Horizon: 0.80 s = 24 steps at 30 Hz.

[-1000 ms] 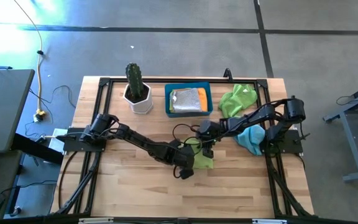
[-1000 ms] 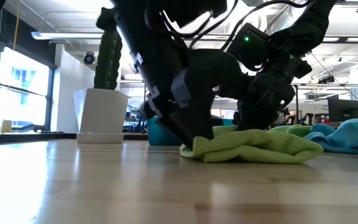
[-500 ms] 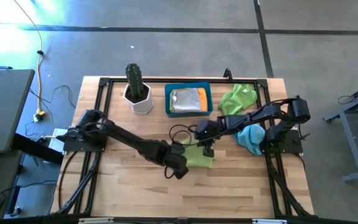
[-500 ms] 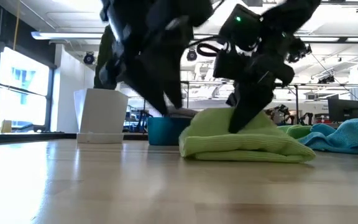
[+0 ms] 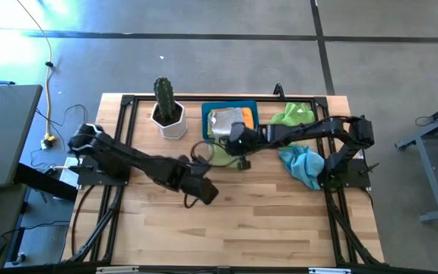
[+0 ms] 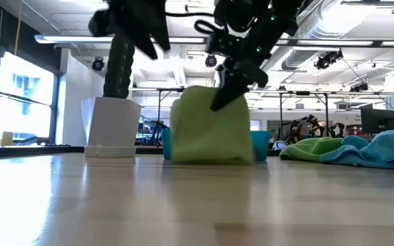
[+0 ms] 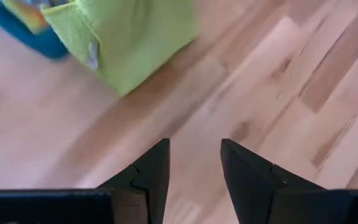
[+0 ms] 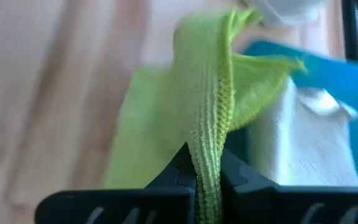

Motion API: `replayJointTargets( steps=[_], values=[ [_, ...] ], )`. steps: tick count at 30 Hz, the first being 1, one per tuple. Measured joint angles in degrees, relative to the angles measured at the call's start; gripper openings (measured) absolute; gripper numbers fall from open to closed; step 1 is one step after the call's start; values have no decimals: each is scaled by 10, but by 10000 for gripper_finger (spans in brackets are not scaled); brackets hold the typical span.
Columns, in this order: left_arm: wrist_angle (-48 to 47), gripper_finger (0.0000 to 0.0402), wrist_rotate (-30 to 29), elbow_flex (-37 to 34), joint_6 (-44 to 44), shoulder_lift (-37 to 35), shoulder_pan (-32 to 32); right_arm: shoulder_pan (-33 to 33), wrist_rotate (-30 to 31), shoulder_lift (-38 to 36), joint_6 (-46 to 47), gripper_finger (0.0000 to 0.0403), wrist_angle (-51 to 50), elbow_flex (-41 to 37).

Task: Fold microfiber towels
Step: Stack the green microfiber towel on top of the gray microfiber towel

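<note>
The folded lime green towel (image 6: 211, 126) is clamped in the right gripper (image 8: 207, 163) and hangs lifted just in front of the blue bin (image 5: 230, 120), at the far middle of the table (image 5: 280, 221). The grip itself is shown only by the right wrist view: both fingers pressed together on a folded edge of the cloth, with the bin and the grey towel (image 8: 303, 149) in it just behind. The hang is shown best by the low view, the lower edge close to the tabletop; whether it touches cannot be told. In the high view the towel is mostly hidden under the right arm. The left gripper (image 7: 194, 163) is seen with fingers apart and nothing between them, over bare wood left of the towel. A second lime green towel (image 5: 293, 116) and a light blue towel (image 5: 301, 164) lie at the far right; a potted cactus (image 5: 166, 106) stands left of the bin. Against a second ago: the towel, then flat at mid-table, is now raised and nearer the bin; the left arm is pulled back leftward.
</note>
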Motion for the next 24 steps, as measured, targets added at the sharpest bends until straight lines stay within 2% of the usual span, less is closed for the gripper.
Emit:
replayJointTargets(
  steps=[4, 15, 24],
  values=[
    [-38, 133, -17, 0, 41, -51, 10, -39, 0, 5, -7, 1, -12, 20],
    [-83, 133, -76, -1, 198, -176, 62, -104, 14, 4, -105, 1, -23, 64],
    [-102, 133, -102, -2, 250, -223, 102, -139, 26, 9, -167, 1, 4, 73]
  ],
)
